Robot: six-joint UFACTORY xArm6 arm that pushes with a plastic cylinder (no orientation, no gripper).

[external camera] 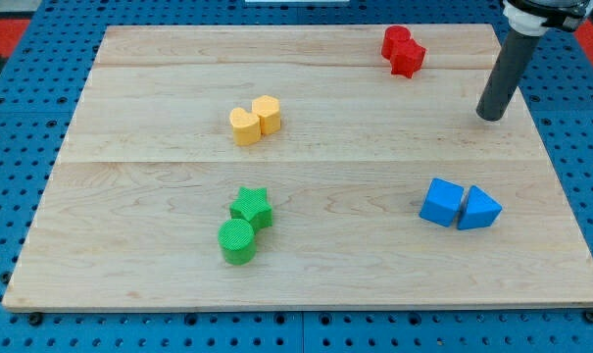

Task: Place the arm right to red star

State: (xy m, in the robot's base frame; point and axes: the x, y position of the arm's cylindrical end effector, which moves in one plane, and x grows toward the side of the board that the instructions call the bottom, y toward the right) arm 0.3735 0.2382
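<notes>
My tip (491,116) is the bottom end of a dark straight rod, and it rests on the pale wooden desk (306,275). There is no hand on this arm, so nothing can be apart, together or clamped; the tip touches no block.

The two red plastic blocks (403,50) sit toward the view's left of my tip and a bit higher, near the desk's top edge. They touch each other. One of them looks like the red star, but I cannot tell for sure which one, because they are small and close.

My tip is already on the view's right side of the red blocks, but apart from them and a little lower. So I judge the task is mostly done. What is left is a small slide up and left, to sit just beside the star without bumping it.

The blue cube and blue wedge (460,206) lie below my tip, side by side.
</notes>
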